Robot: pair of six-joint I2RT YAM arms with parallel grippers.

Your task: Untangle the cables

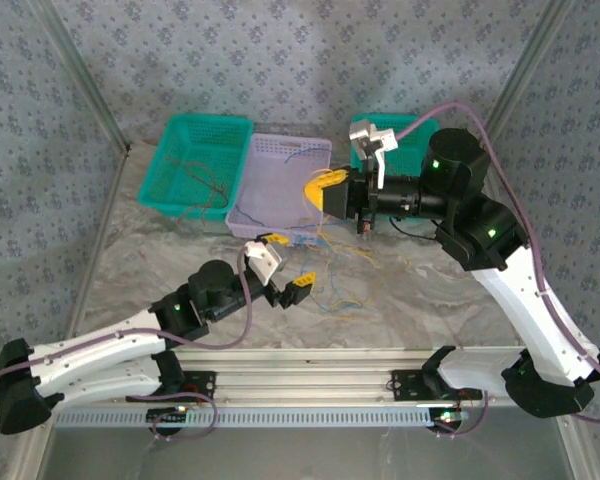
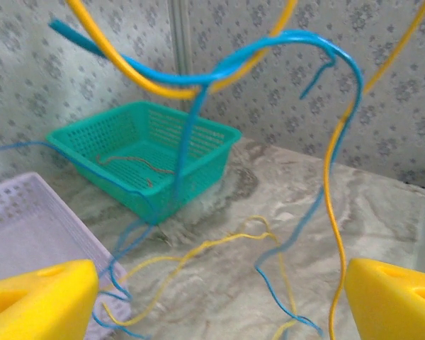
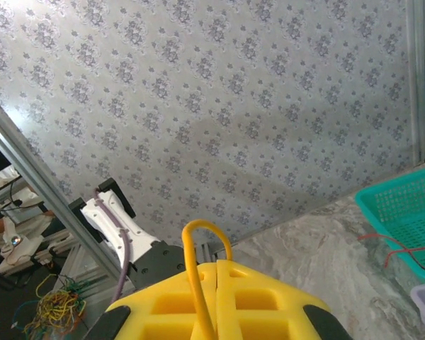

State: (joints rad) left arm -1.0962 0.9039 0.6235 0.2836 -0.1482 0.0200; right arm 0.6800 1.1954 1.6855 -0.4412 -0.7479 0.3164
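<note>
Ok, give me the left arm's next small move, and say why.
Probably ease the left gripper forward and close on the blue wire: its jaws are open, and that wire hangs looped over the yellow wire just ahead, which the right gripper, shut on it, seems to hold up.

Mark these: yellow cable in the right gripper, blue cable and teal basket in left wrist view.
yellow cable (image 3: 189, 244), right wrist view, loop above the right gripper (image 3: 216, 273).
blue cable (image 2: 297, 35), left wrist view, top of its arch.
teal basket (image 2: 211, 161), left wrist view, its right wall.
</note>
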